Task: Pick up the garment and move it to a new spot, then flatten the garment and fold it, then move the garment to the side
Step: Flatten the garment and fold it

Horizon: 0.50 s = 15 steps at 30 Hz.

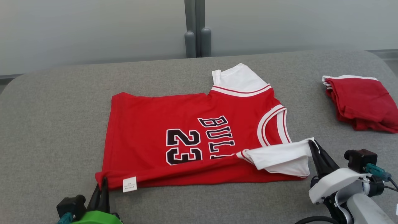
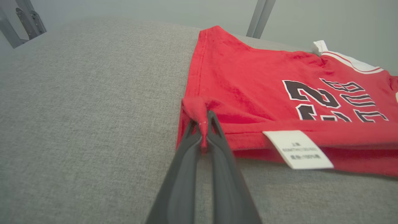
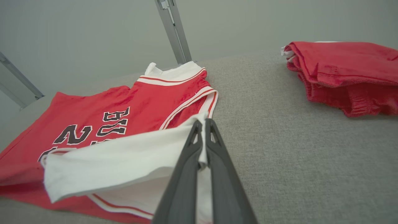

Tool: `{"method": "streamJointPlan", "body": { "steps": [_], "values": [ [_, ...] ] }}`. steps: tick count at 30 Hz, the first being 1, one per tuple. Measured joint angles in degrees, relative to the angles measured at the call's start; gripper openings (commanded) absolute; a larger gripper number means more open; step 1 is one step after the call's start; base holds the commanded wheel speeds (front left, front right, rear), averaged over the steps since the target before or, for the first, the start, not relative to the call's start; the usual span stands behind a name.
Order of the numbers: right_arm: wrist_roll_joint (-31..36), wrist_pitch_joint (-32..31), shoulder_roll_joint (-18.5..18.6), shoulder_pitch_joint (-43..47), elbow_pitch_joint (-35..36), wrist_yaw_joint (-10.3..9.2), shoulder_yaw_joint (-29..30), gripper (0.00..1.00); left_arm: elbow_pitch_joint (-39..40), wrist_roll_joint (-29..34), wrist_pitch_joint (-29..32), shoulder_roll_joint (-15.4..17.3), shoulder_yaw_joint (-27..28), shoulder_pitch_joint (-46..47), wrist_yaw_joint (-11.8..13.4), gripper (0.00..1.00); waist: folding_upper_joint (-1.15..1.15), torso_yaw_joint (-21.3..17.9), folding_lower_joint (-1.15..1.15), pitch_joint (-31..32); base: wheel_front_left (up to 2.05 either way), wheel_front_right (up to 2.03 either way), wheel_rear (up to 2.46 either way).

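The red jersey (image 1: 174,137) lies spread on the grey padded table (image 1: 56,124), roughly at the middle of the surface. In the head view its length runs from side to side, with the hem toward the robot's left and the white-trimmed neck and armholes toward its right. The black number 23 and black lettering face up.

The left gripper (image 1: 102,182) sits at the near left corner of the jersey. Its 2 dark fingers are pressed together on a small bunch of red hem cloth, which stands up between the tips in the left wrist view. A white label (image 1: 129,184) hangs from the near edge just to the right of that gripper, close to it but not touching it.

The right gripper (image 1: 311,143) is at the jersey's near right end, clamped tight on the corner of the white sleeve (image 1: 279,157). The sleeve is raised off the table and stretches from the fingertips back toward the printed lettering, sagging over the red cloth below. The near long edge between the 2 grippers is turned up.

A folded red garment (image 1: 362,102) with a white edge rests on the far right of the table, well apart from the jersey.
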<state>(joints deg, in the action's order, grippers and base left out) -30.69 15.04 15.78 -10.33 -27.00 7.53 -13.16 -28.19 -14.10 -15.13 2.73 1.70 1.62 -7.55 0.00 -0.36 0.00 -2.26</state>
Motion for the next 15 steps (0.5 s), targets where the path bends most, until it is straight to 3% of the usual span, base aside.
{"method": "streamJointPlan", "body": {
  "steps": [7,15],
  "values": [
    [1.2,0.0,-0.7,-7.0,-7.2,0.0,-1.6,0.0,-3.9,0.0,0.0,0.0,-1.9,7.2,0.0,0.02,0.0,0.8,0.0,-3.3,0.0,0.0,0.0],
    [2.5,0.0,-1.3,-12.2,-10.4,0.0,-2.0,0.0,-7.4,0.0,0.0,0.0,-3.0,12.2,0.0,0.09,0.0,1.5,0.0,-7.3,0.0,0.0,0.0]
  ]
}}
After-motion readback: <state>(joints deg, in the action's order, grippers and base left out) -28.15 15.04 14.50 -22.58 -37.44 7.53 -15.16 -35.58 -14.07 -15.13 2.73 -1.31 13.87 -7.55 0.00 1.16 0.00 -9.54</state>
